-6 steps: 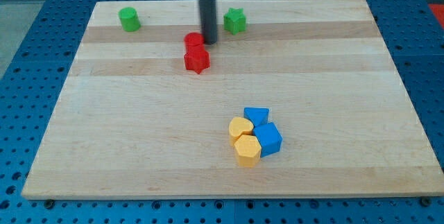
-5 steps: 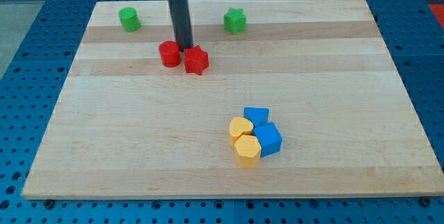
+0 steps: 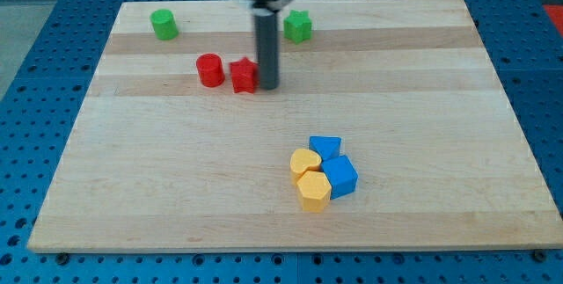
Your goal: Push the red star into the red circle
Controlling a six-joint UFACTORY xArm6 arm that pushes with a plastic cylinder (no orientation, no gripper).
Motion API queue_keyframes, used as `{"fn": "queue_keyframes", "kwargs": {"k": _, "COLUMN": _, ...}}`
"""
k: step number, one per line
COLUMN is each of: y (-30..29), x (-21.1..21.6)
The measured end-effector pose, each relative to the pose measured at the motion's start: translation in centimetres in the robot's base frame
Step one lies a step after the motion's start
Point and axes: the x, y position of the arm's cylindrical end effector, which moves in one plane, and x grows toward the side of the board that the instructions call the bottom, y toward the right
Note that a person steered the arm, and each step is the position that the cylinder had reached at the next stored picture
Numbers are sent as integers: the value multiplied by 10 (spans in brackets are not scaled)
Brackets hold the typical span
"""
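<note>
tip (image 3: 268, 86) of my bare rod, gripping nothing, is seemingly touching the light, rigid red star's (image 3: 243, 76) right side, pushing toward the red circle (image 3: 209, 70).

My tip (image 3: 267, 86) touching red star's (image 3: 244, 75) right side — red circle (image 3: 209, 69) just left, small gap

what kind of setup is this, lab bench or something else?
Most likely a robotics lab bench for tabletop pushing. A wooden board lies on a blue perforated surface. Small blocks sit on the board, such as the red star and red circle. My tip is just right of the star.
</note>
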Motion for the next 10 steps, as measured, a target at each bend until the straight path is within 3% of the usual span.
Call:
{"fn": "queue_keyframes", "kwargs": {"k": 1, "y": -45, "x": 5}}
{"fn": "queue_keyframes", "kwargs": {"k": 3, "y": 4, "x": -11}}
{"fn": "queue_keyframes", "kwargs": {"k": 4, "y": 7, "x": -44}}
{"fn": "queue_keyframes", "kwargs": {"k": 6, "y": -71, "x": -41}}
{"fn": "queue_keyframes", "kwargs": {"k": 8, "y": 8, "x": -39}}
{"fn": "queue_keyframes", "kwargs": {"k": 10, "y": 16, "x": -39}}
